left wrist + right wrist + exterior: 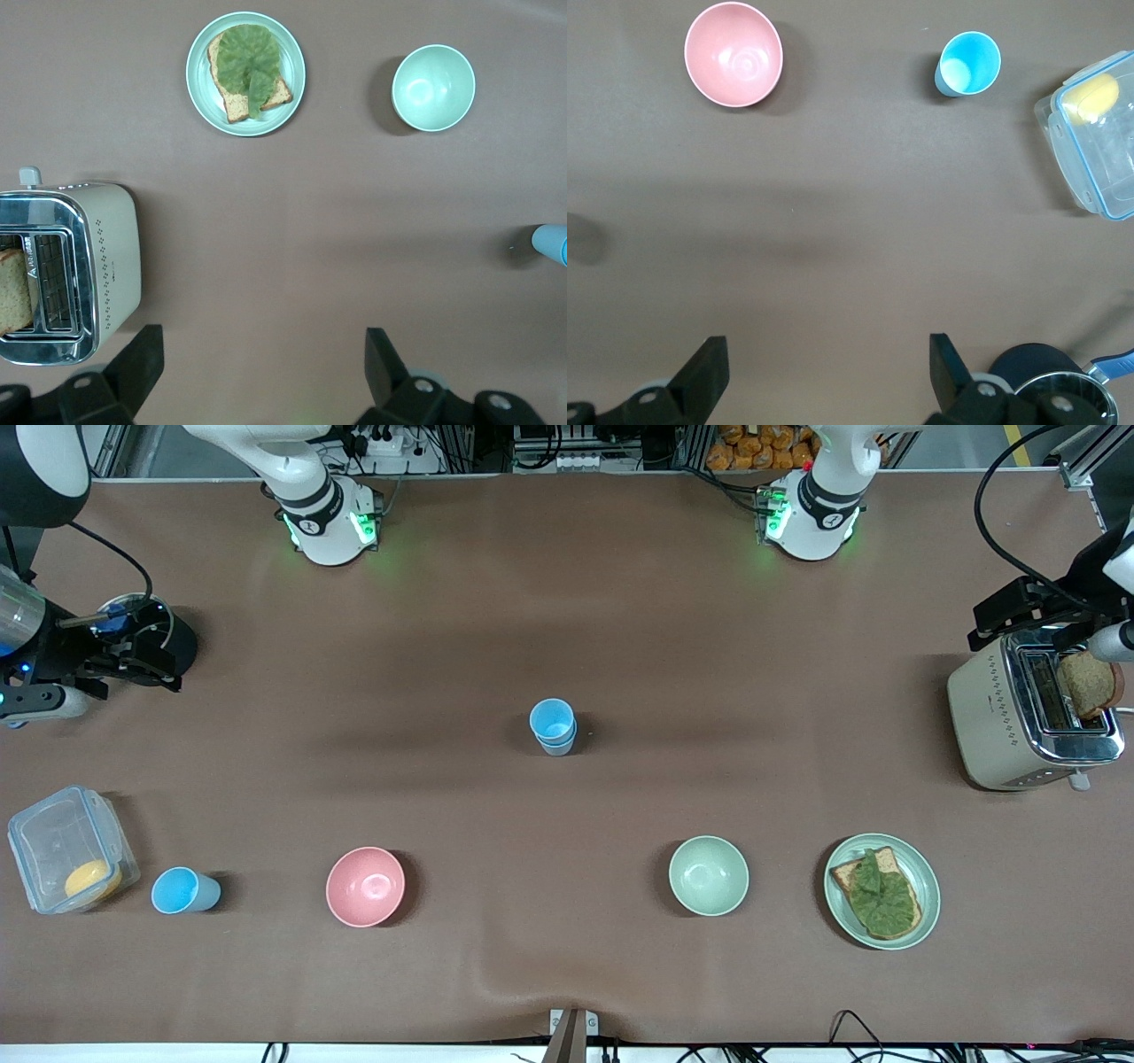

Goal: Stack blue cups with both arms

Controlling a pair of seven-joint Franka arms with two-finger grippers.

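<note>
Both arms wait pulled back to the ends of the table, each holding nothing. The left gripper [257,376] hangs over bare cloth beside the toaster [1028,713], its fingers [133,363] spread wide; the right gripper [824,376] hangs at the right arm's end, beside a dark pot [146,633], fingers [704,367] likewise wide apart. In the front view two blue cups already sit nested as a short stack [553,726] at the middle of the table, upright, well apart from everything else. A third blue cup [183,891] stands nearer the front camera, between the clear lidded box [66,846] and the pink bowl [365,886], just beside the box. The right wrist view looks into this single cup [967,64] and shows it empty. The left wrist view catches only an edge of the stack [553,243], plus the green bowl [433,88] and the plate [199,84] carrying lettuce on toast. A slice of bread [12,290] stands in the toaster slot.
</note>
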